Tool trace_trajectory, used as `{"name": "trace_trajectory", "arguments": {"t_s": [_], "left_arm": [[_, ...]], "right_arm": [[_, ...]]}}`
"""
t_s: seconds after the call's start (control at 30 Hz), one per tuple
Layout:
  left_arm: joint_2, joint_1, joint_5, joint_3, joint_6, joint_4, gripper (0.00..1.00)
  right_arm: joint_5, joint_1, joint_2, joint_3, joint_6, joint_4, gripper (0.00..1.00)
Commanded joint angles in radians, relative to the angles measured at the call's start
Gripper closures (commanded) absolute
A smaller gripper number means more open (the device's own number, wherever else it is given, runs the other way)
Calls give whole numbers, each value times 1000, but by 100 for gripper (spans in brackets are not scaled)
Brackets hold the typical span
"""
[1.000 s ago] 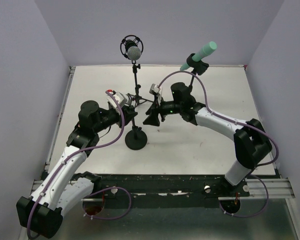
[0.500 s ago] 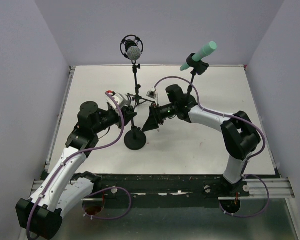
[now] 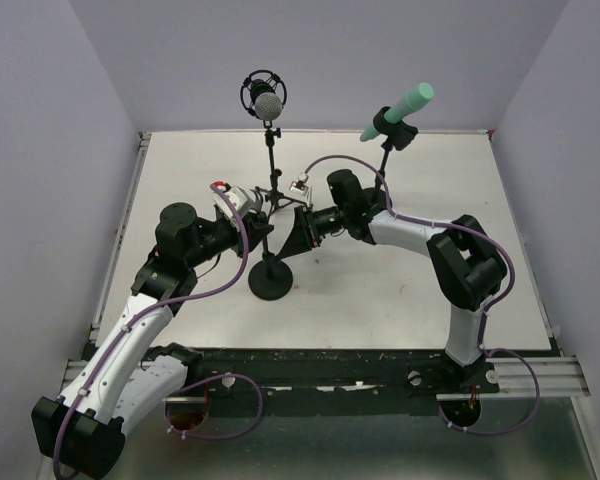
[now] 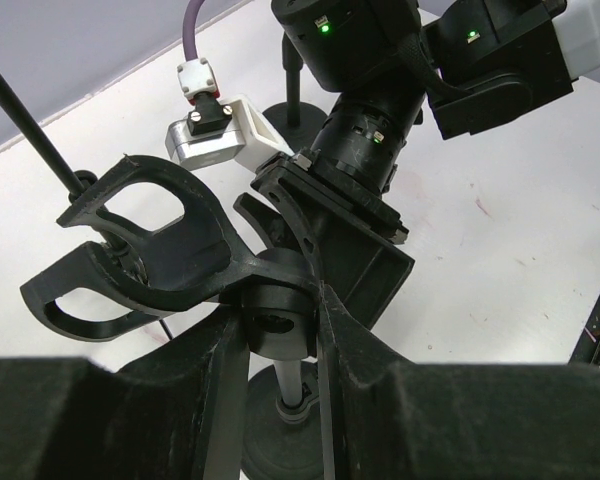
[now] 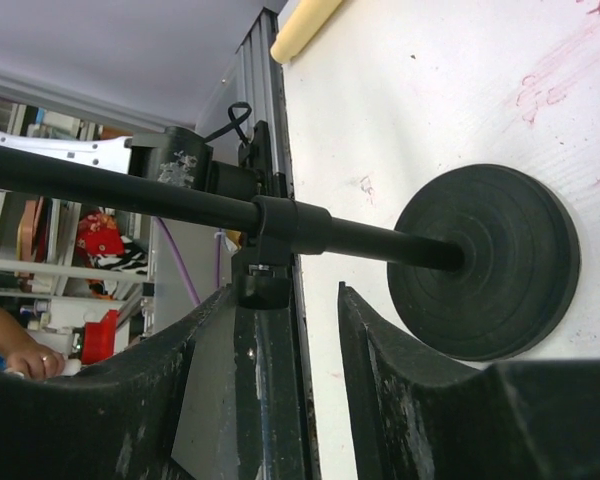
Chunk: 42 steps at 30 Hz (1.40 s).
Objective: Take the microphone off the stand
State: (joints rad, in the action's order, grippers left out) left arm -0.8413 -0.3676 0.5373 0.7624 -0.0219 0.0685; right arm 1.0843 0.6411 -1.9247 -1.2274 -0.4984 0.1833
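Room: lavender walls (image 3: 60, 120) close off three sides, so the work is confined to one white patch.

Surface: the white surface (image 3: 430, 300) carries every stand, and both arms are bolted at its near edge.

Arms: both are bent inward toward the centre, so that one upright can be handled from two sides.

Round-base stand: the round-base stand (image 3: 271, 282) is set near the middle front. Its heavy disc is judged to be what keeps it upright while it is handled.

Pole: the pole (image 5: 380, 240) rises from that disc, and the left hand is high on it, the right low beside it.

Grille microphone: the grille microphone (image 3: 267, 102) is seated in a ring mount high at rear centre, not yet removed. It is taken to be the task's thing. Whether it is carried by the gripped pole or by the tripod (image 3: 271, 196) on the same line cannot be told.

Teal microphone: the teal microphone (image 3: 400, 108) is clipped at a slant on a separate stand at rear right, well apart from both hands.

Left hand: the left hand (image 4: 280, 335) is clamped narrowly on the pole at its collar (image 4: 275, 318), judged as a brace against tipping.

Right hand: the right hand (image 5: 305, 300) is held partly spread with nothing gripped. The pole crosses just past its fingertips.
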Motion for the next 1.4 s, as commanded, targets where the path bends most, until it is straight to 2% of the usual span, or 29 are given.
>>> {"name": "trace_trajectory", "arguments": {"t_s": [0.0, 0.23, 0.37, 0.63, 0.77, 0.8, 0.87, 0.93, 1.37], "left_arm": [[13, 7, -20, -3, -12, -50, 100], [7, 9, -40, 2, -10, -56, 100], [7, 9, -43, -5, -12, -55, 100], [5, 15, -60, -11, -15, -58, 100], [5, 18, -57, -14, -13, -61, 100], [5, 19, -57, -15, -13, -61, 100], [5, 18, -57, -15, -13, -61, 100], [5, 19, -59, -14, -15, -62, 100], [15, 29, -97, -21, 10, -64, 100]], "right_arm": [[35, 14, -14, -29, -11, 45, 47], [39, 28, -16, -47, 18, 12, 52], [-47, 46, 21, -67, 89, -47, 60], [-115, 58, 107, -116, 210, -134, 66], [-136, 60, 125, -113, 219, -148, 66], [-148, 60, 124, -107, 222, -156, 64], [-172, 60, 112, -92, 222, -171, 53], [-185, 60, 102, -78, 227, -180, 50], [-236, 71, 67, -50, 248, -180, 54]]}}
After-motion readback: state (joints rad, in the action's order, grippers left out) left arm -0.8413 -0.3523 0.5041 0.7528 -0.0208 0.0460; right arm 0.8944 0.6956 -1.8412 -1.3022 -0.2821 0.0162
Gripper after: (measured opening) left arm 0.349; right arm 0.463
